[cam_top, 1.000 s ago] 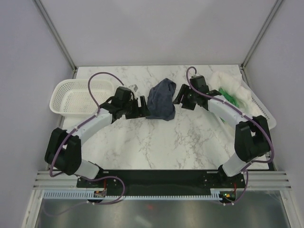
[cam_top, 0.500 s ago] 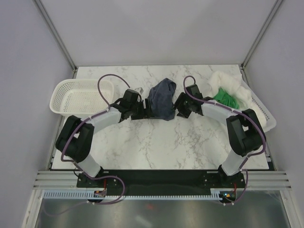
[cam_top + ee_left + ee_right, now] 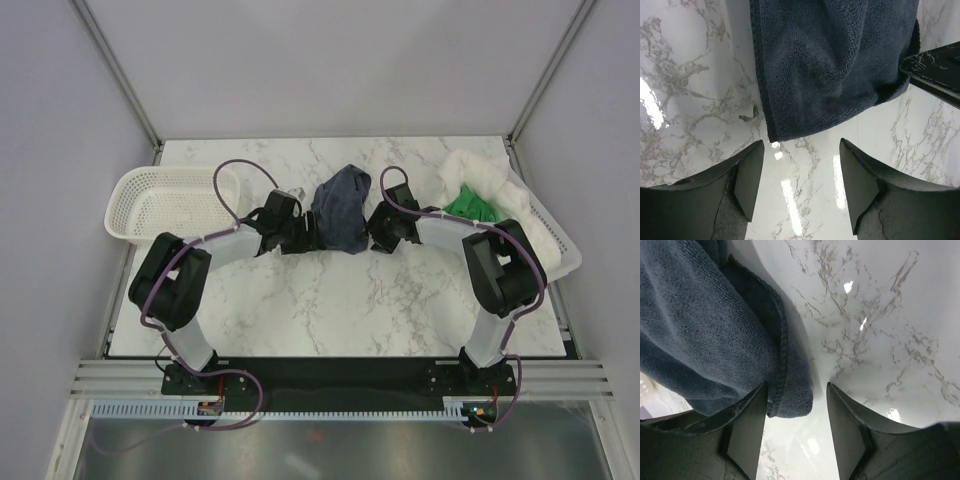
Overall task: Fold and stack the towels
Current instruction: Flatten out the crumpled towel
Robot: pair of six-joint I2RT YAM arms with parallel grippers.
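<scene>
With the navy towel lying crumpled as reference: white basket sits well left of it. Left gripper is just short of its left hem, jaws apart, nothing between them. Right gripper is at its right edge, jaws apart, hem corner in the gap. Green towel and white towel are piled well to its right.

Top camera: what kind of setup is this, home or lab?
Likely a lab test cell: plain grey walls, marble-pattern table, left arm and right arm bolted at its near edge.
</scene>
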